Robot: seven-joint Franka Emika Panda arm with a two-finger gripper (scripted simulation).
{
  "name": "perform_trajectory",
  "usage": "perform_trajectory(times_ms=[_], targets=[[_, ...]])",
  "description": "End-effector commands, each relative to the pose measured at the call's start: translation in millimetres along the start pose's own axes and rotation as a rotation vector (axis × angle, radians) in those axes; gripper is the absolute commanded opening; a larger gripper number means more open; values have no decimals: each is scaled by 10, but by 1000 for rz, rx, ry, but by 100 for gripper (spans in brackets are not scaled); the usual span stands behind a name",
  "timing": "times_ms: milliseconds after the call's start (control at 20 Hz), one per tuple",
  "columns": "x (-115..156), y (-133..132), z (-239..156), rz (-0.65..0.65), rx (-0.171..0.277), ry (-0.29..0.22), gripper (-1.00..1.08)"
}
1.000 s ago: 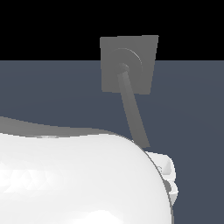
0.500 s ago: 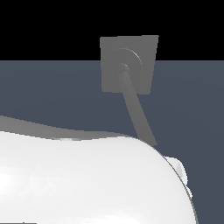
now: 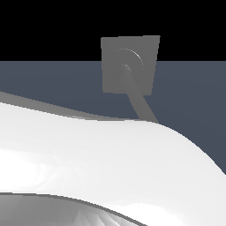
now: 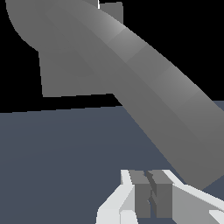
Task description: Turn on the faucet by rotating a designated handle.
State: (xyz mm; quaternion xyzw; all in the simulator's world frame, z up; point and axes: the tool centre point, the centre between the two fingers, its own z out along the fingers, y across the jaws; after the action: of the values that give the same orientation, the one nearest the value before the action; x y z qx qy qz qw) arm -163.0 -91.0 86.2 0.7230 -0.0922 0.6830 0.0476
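Note:
The faucet (image 3: 130, 65) is a matte grey square plate with raised rings, standing at the back in the exterior view. It also shows in the wrist view (image 4: 65, 74). The handle (image 3: 140, 99) is a long curved grey bar running down from the plate's centre toward the exterior view's right. Its lower end is hidden behind my white arm (image 3: 88, 163). In the wrist view the handle (image 4: 144, 78) fills the frame close up. My gripper (image 4: 151, 180) is shut and empty, its fingers (image 4: 141, 192) pressed together just beside the bar's outer end.
A flat dark blue-grey floor (image 3: 190, 101) lies around the faucet, with black background above it. My glossy white arm body fills the lower half of the exterior view and hides the gripper there.
My white arm has swept toward the exterior view's right and now hides the gripper end seen earlier. The handle's visible part seems to lean slightly further right.

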Motion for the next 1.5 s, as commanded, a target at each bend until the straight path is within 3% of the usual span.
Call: perform_trajectory(times_ms=[0, 1200, 1250, 1300, 1450], targets=[[216, 145, 20, -8, -13, 35, -100], [894, 765, -5, -16, -20, 62, -100], [894, 765, -5, -16, -20, 62, -100], [564, 610, -43, 60, -17, 8, -100], [685, 636, -44, 54, -18, 12, -100]])
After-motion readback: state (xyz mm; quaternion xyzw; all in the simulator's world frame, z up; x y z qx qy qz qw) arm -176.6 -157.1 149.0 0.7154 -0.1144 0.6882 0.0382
